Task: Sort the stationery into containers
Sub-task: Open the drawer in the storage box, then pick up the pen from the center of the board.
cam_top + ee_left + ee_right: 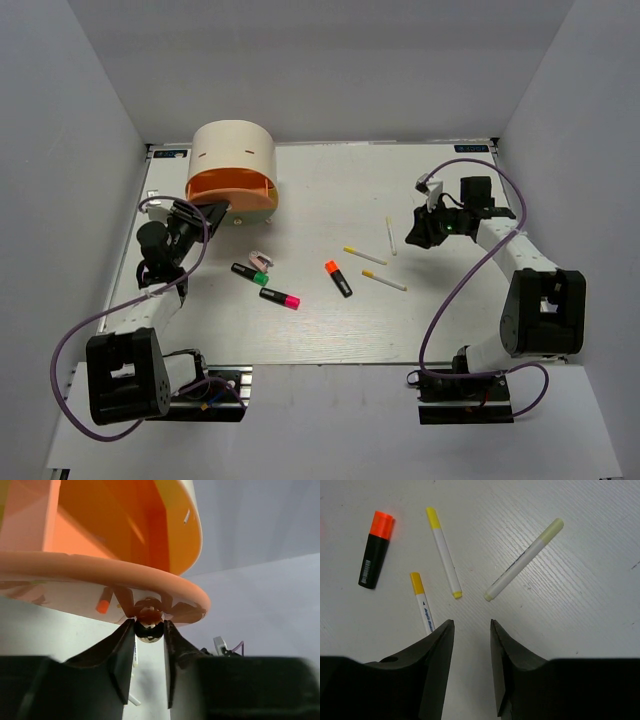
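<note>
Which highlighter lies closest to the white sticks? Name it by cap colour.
The orange-capped highlighter, just left of the white sticks. The green-capped highlighter and pink-capped highlighter lie farther left, toward the drawer unit.

We found a white table (pixel 330 190) carrying everything. At its far left stood a cream drawer unit (pixel 233 150) with its orange upper drawer (pixel 225 186) drawn out. In front of the unit lay a small pink-and-white piece (pixel 260 259), just beside a green highlighter (pixel 249 272). A pink highlighter (pixel 280 298) lay near that, and an orange highlighter (pixel 338 278) lay toward the middle. To its right, three white sticks (pixel 365 256) with yellow tips lay loosely apart, none touching.
</note>
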Robot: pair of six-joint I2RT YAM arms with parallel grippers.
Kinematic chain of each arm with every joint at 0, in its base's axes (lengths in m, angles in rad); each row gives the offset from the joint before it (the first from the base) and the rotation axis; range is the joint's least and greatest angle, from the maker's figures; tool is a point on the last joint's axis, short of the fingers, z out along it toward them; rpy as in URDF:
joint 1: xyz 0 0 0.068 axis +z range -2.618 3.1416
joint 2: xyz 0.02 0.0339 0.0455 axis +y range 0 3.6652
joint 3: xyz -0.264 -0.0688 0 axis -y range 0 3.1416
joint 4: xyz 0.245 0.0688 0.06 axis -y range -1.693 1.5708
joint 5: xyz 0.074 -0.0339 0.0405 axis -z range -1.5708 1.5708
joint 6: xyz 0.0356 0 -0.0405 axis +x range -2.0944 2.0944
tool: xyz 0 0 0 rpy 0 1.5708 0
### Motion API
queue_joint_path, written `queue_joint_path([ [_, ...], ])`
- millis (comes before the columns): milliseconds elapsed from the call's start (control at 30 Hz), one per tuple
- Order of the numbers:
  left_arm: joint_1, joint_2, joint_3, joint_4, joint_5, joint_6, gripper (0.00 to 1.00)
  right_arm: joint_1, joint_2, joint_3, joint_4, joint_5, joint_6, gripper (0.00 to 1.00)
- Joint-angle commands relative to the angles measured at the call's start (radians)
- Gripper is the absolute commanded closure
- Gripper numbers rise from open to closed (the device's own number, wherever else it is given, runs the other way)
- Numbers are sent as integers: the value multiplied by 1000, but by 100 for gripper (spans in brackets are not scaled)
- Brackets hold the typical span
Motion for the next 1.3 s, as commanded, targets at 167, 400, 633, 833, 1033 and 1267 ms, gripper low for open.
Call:
queue_joint_path([
  [167, 2, 9, 9, -97, 16, 38, 26, 24, 33, 24, -48, -52, -79, 37],
  [400, 2, 30, 55, -148, 25, 78, 11, 79, 70, 56, -107, -44, -129, 32],
  [633, 2, -120, 138, -436, 11, 288, 7, 193, 125, 121, -89, 48, -5, 30],
  [833, 2, -258, 160, -769, -63, 480, 6, 294, 199, 141, -9, 218, 16, 29],
  [1033, 2, -335, 112, -921, -112, 498, 5, 375, 308, 234, -43, 325, 9, 30],
  [1267, 2, -385, 62, -921, -121, 477, 4, 435, 388, 285, -31, 461, 42, 37],
])
